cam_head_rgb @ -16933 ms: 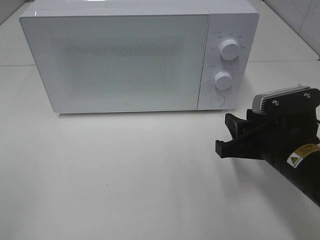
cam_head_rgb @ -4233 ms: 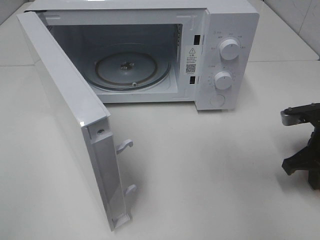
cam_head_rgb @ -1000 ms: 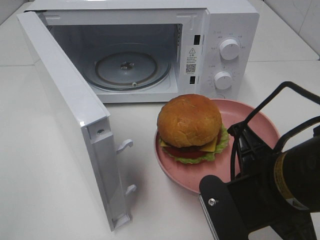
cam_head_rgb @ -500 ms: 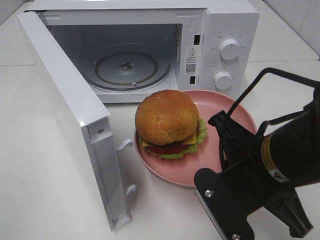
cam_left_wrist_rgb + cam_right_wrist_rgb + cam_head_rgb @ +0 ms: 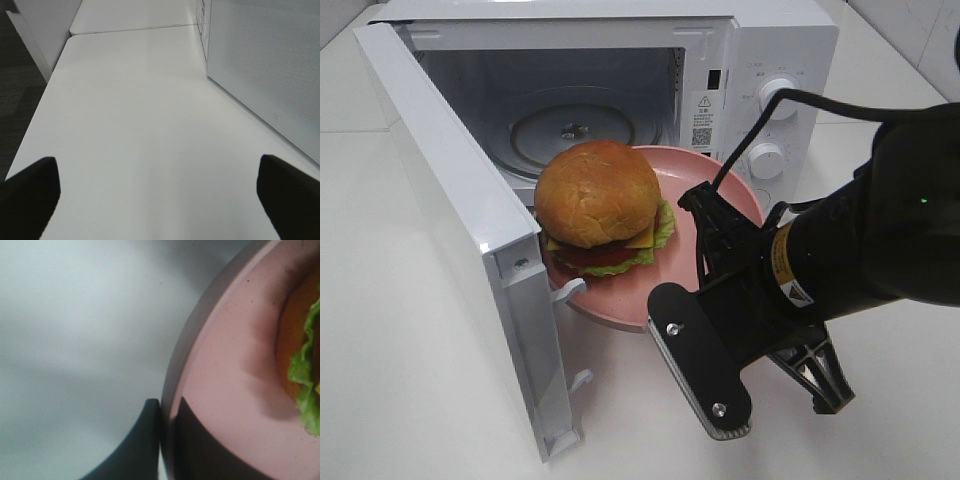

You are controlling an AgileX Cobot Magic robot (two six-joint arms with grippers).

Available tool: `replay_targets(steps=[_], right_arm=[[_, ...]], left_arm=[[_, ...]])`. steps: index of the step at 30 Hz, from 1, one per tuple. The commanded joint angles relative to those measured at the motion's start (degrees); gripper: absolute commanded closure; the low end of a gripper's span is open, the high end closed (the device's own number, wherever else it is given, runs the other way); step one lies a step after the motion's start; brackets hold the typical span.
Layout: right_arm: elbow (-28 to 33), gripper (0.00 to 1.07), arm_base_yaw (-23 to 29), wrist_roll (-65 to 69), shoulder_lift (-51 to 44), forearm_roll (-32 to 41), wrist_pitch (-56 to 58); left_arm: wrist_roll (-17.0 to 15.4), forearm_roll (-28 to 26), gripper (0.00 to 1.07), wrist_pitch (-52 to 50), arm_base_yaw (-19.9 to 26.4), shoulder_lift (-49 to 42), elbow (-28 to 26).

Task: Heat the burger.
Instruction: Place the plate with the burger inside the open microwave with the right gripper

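White worktop (image 5: 410, 400), one appliance standing: white microwave (image 5: 775, 40), door (image 5: 450, 210) swung wide open at its left, glass turntable (image 5: 538, 125) bare inside.

Burger (image 5: 597, 195): upright on pink plate (image 5: 610, 305), seated toward the door side of it, at the mouth of the cavity, not yet over the turntable.

Right arm (image 5: 865, 235): jaws pinched narrow on the plate's near rim, one finger each side of it; apparently the plate's only support.

Left jaws: spread wide, holding nothing, over bare worktop outside the door.

Hazards, as judged:
- One-edge grip with the load on the far side may let the plate sag or twist, sliding the burger off.
- Plate rim sits just beside the door's latch hooks (image 5: 570, 290); a snag there could jolt it.
- A low entry could strike the cavity sill.
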Motion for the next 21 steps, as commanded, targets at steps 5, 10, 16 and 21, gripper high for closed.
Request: replay_targets(steps=[5, 10, 16, 21], right_arm=[[-4.81, 1.07, -0.29, -1.09, 3.21, 0.74, -3.50], [-7.28, 1.07, -0.29, -1.09, 6.07, 1.60, -3.95], [-9.05, 1.07, -0.29, 1.20, 7.73, 2.12, -8.14], [-9.05, 1.07, -3.15, -0.52, 7.68, 5.61, -8.08]], left_arm=[[0.06, -0.74, 0.07, -0.40, -0.29, -1.09, 0.17], [0.06, -0.74, 0.07, -0.40, -0.29, -1.09, 0.17], [0.06, -0.74, 0.07, -0.40, -0.29, -1.09, 0.17], [0.06, -0.74, 0.07, -0.40, -0.29, -1.09, 0.17]])
